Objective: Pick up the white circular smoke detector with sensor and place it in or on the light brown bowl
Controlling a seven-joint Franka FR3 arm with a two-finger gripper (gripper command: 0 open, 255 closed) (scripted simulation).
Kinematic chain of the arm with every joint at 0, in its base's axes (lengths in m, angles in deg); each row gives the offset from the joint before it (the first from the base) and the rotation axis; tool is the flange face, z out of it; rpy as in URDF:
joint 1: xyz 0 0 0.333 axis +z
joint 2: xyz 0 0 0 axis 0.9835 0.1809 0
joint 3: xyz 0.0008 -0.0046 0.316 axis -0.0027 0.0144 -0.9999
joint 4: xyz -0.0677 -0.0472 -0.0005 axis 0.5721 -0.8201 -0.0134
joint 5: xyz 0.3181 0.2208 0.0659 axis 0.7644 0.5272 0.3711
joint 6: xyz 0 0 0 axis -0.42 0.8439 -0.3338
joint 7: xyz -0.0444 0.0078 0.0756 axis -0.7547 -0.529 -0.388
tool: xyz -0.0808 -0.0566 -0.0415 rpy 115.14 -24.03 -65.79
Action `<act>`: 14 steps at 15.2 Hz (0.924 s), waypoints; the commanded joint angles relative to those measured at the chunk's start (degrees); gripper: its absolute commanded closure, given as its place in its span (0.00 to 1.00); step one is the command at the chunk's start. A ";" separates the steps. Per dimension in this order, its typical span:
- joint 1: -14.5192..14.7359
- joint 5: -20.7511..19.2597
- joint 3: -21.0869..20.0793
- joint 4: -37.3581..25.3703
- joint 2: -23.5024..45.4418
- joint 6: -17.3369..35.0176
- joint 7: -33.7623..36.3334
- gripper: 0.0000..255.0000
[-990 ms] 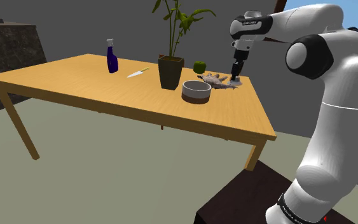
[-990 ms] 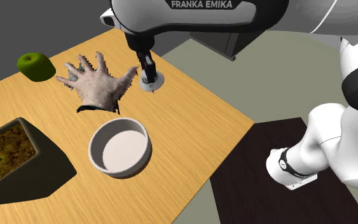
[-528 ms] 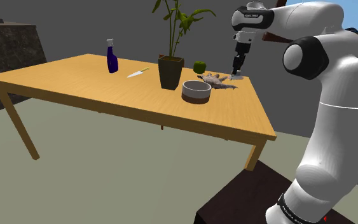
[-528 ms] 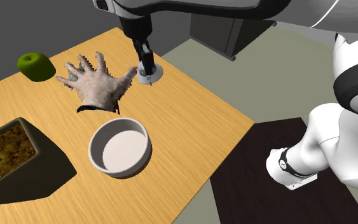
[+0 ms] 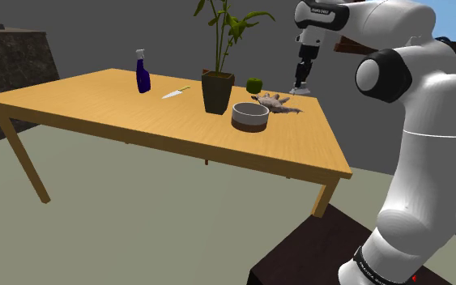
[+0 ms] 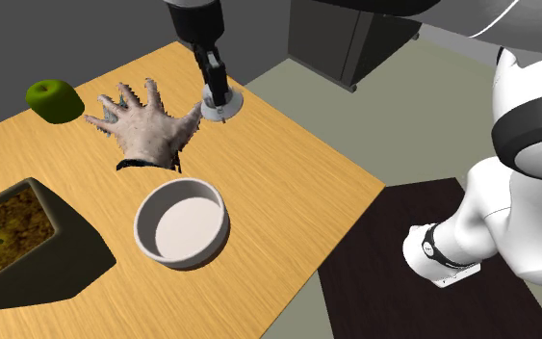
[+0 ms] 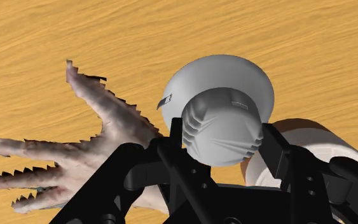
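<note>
The smoke detector point(image 6: 224, 106) is a pale grey round disc with a ribbed sensor cap point(image 7: 222, 127). My gripper point(image 6: 217, 94) is shut on that cap and holds the detector point(image 5: 300, 91) in the air above the table's far right corner, beside the rubber hand's fingertips. In the wrist view both black fingers point(image 7: 171, 156) clasp the cap. The bowl point(image 6: 181, 223), white inside and brownish outside, stands upright on the table point(image 5: 96, 101), nearer the front edge than my gripper point(image 5: 300, 81). Part of the bowl point(image 7: 311, 143) shows behind one finger.
A grey rubber hand point(image 6: 145, 130) lies flat between the detector and the bowl. A green apple point(image 6: 53, 99), a potted plant point(image 5: 217, 89), a knife point(image 5: 176, 92) and a blue spray bottle point(image 5: 142, 73) stand further along the table. The table edge point(image 6: 355, 173) runs close by.
The gripper has risen with the smoke detector, lifting it off the table, and has drifted slightly towards the table's far edge. Nothing else has moved.
</note>
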 commanded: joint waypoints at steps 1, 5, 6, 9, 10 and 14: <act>1.74 -0.33 -0.69 0.13 -0.33 -0.08 2.36 1.00; 4.99 -0.54 -2.24 -1.76 0.37 -1.07 7.30 1.00; 5.75 -0.52 -2.61 -2.53 0.75 -1.42 8.51 1.00; 7.86 -0.31 -3.72 -5.62 2.40 -2.75 12.08 1.00; 8.51 -0.19 -4.07 -6.95 3.14 -3.31 13.25 1.00; 10.65 0.61 -5.52 -14.39 7.39 -6.39 17.89 1.00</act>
